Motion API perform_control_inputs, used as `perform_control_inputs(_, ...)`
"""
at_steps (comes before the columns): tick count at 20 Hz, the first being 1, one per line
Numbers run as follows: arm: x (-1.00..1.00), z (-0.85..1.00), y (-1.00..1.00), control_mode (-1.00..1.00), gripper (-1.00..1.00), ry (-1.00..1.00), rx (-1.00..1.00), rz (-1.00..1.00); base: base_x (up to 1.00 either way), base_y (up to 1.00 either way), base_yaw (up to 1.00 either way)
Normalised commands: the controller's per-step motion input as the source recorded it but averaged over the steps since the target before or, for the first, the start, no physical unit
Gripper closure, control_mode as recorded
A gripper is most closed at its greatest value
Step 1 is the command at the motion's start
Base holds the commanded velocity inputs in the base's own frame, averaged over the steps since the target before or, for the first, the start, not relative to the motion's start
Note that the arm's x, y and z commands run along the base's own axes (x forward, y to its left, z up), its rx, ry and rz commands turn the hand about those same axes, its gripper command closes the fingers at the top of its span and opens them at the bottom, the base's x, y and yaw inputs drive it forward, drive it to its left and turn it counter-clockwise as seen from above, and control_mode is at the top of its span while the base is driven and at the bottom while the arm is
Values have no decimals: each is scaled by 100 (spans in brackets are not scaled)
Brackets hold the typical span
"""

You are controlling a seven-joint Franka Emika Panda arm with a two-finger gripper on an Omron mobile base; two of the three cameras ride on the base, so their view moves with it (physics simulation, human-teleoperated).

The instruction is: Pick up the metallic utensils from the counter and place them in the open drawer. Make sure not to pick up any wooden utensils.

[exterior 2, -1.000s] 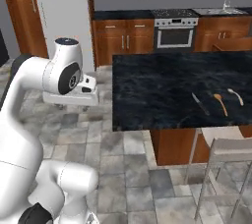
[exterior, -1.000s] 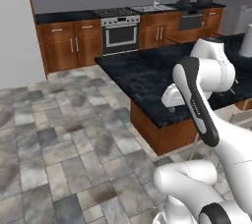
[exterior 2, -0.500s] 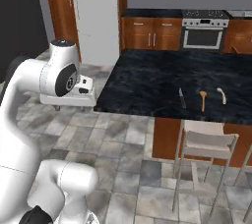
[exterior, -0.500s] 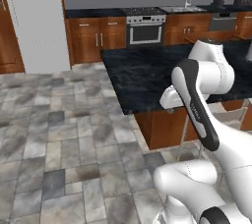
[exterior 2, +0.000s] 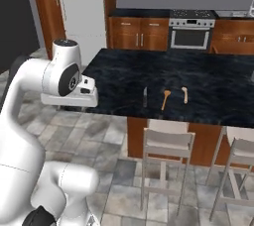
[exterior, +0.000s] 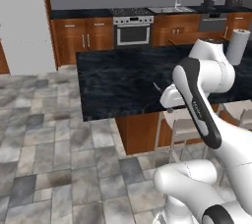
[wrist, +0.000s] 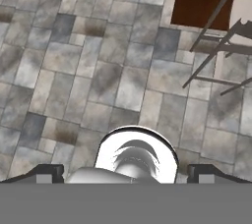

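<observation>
Left base view, counter (exterior: 123, 83): the glossy black island top stretches across the middle of the room on its reddish-brown base, the arm folded up at its near right edge.
Left base view, table knife (exterior: 157, 88): a thin grey sliver lies on the stone near that edge, just left of the arm's white casing.
Left base view, far wall: a steel oven (exterior: 132, 29) sits among wooden cabinets, and a paper towel roll (exterior: 237, 46) stands at the far right.
Right base view, utensils: near the counter's near edge lie the dark knife (exterior 2: 145, 97), then a wooden spoon (exterior 2: 165, 99), then a shorter pale spoon (exterior 2: 184, 94), side by side but apart.
Right base view, stools: two stools (exterior 2: 166, 143) stand tucked against the near side of the island.
Right base view, arm: the white hand sits off the counter's near left corner.
Hand view, gripper (wrist: 126, 173): its two dark tips are spread wide with nothing between them, pointed at grey floor tiles (wrist: 88, 66); stool legs show at upper right.
</observation>
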Motion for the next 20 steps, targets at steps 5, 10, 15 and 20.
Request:
perform_control_inputs(5, 0, 0, 0, 100, -100, 0, 0, 0, 42, 1, 0)
perform_control_inputs(10, 0, 0, 0, 100, -100, 0, 0, 0, 78, 7, -2)
perform_control_inputs(15, 0, 0, 0, 100, -100, 0, 0, 0, 39, -54, 0)
perform_control_inputs(20, 0, 0, 0, 100, -100, 0, 0, 0, -3, -80, 16)
